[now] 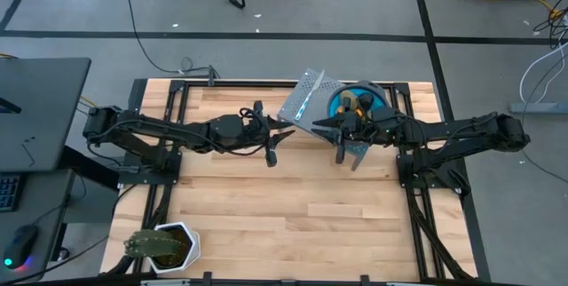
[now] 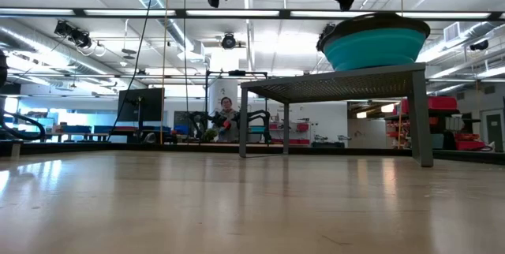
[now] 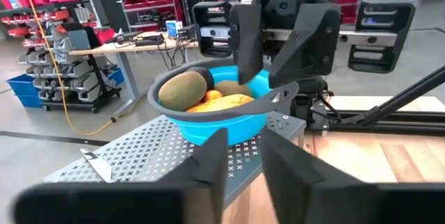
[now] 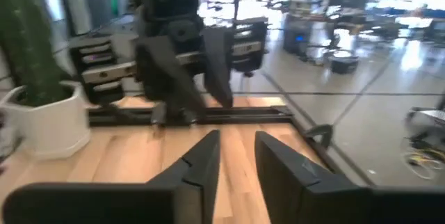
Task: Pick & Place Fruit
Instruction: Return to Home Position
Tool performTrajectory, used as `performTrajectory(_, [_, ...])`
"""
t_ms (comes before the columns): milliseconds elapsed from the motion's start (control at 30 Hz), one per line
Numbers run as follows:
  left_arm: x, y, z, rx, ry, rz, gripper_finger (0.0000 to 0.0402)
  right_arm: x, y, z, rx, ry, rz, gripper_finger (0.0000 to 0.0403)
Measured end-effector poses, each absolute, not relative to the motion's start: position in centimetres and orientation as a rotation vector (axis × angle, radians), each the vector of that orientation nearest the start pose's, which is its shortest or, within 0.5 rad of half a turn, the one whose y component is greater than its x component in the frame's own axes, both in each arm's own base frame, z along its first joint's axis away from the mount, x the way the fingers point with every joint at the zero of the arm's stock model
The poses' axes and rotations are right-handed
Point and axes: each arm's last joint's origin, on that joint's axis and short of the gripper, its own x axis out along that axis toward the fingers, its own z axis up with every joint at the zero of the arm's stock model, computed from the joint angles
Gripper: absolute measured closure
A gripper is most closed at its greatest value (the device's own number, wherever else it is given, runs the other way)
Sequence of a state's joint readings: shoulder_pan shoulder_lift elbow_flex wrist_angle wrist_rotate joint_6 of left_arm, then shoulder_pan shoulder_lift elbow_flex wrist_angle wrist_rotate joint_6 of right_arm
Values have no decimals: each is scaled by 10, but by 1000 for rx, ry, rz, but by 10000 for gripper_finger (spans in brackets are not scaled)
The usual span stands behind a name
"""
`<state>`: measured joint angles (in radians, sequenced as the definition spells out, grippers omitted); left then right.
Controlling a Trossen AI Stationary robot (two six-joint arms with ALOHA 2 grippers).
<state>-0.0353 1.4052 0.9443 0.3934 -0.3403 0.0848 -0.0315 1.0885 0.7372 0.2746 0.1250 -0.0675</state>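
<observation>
Facing each other across the middle of the bench point(image 1: 284, 206), both arms were held above the wood, the left arm reaching in from the left side and the right arm from the right. The left end effector point(image 3: 243, 165) had its two fingers parted with nothing between them. The right end effector point(image 4: 236, 160) was likewise released and empty. The fruit point(image 3: 208, 95) lay in the blue strainer bowl point(image 3: 229, 125). The bowl stood on a perforated grey shelf point(image 1: 304, 101) near the bench edge that shows uppermost in the high view, on the right arm's side of centre. In the left wrist view an olive-brown oval point(image 3: 182, 90) rested against the bowl's rim, with a yellow piece point(image 3: 224, 103) just beside it and a second brownish fruit behind. The remaining pieces could not be told apart. From above, the right arm's wrist covered part of the bowl. The low view showed the bowl upright on the shelf top, with the shelf's legs planted on the bench. A green spiky plant point(image 1: 146, 246) in a white pot point(image 1: 182, 249) stood at the opposite left corner, well apart from both arms. A person point(image 2: 227, 116) showed in the room beyond.
</observation>
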Motion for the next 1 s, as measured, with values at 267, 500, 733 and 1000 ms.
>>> performTrajectory(267, [318, -2, 302, 99, 84, 280, 393, 245, -6, 302, -83, 79, 37, 344])
performTrajectory(500, [318, -2, 302, 100, 86, 279, 396, 245, -7, 299, -81, 110, 0, 361])
performTrajectory(733, [318, -2, 300, 108, 100, 277, 397, 245, -8, 299, -93, 111, -26, 398])
performTrajectory(1000, [318, -3, 300, 108, 100, 244, 393, 245, -7, 298, -143, 116, 6, 401])
